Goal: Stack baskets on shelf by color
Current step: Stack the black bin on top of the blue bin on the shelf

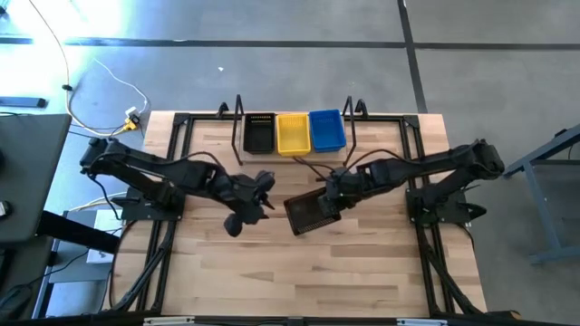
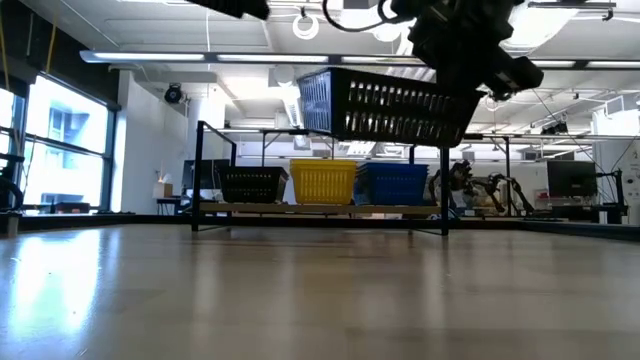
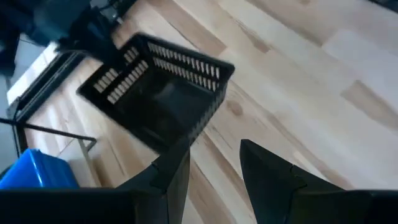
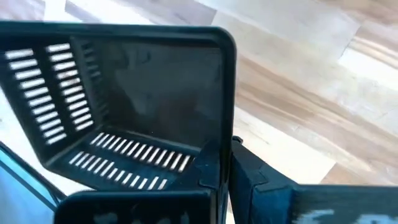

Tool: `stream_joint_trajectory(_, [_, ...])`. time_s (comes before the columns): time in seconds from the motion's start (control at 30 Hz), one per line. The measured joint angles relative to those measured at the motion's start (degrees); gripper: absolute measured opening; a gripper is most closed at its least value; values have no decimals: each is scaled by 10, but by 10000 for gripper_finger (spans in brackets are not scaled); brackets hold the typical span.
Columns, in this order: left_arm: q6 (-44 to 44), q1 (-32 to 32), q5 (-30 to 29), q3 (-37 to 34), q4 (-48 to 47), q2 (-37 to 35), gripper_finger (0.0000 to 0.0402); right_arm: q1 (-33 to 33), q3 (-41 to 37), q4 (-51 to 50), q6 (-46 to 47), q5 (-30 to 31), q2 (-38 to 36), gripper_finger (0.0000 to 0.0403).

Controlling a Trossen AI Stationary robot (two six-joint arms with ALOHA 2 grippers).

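Note:
A black mesh basket (image 1: 311, 212) (image 2: 385, 105) hangs in the air over the middle of the table, held by my right gripper (image 1: 333, 199) (image 4: 229, 171), which is shut on it. My left gripper (image 1: 268, 197) (image 3: 214, 168) hovers just to the basket's left, open and touching nothing; its wrist view shows the black basket (image 3: 161, 93) ahead. On the shelf (image 1: 294, 154) (image 2: 320, 208) at the far edge, black (image 1: 259, 133), yellow (image 1: 293, 133) and blue (image 1: 326, 130) baskets stand side by side on the wooden board. My right gripper pinches the black basket's side wall at its rim (image 4: 217, 146), near a corner, one finger inside (image 4: 208, 168) and one outside (image 4: 252, 177). It comes from the table's right side. The basket is lifted clear of the table and slightly tilted.
A black tube frame (image 1: 181, 163) runs around the tabletop edges. The shelf's wire end frames (image 1: 238, 113) (image 1: 350, 110) rise on either side of the three basket places. Bare wood (image 1: 299, 272) lies toward the near edge.

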Motion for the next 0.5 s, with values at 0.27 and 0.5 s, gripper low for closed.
stream_joint_trajectory(0.27, [26, 0, -45, 0, 50, 66, 130, -9, 0, 12, -6, -2, 1, 0])
stream_joint_trajectory(0.5, [64, -4, -74, 1, 87, 91, 130, -9, -1, 24, -5, -11, 15, 0])
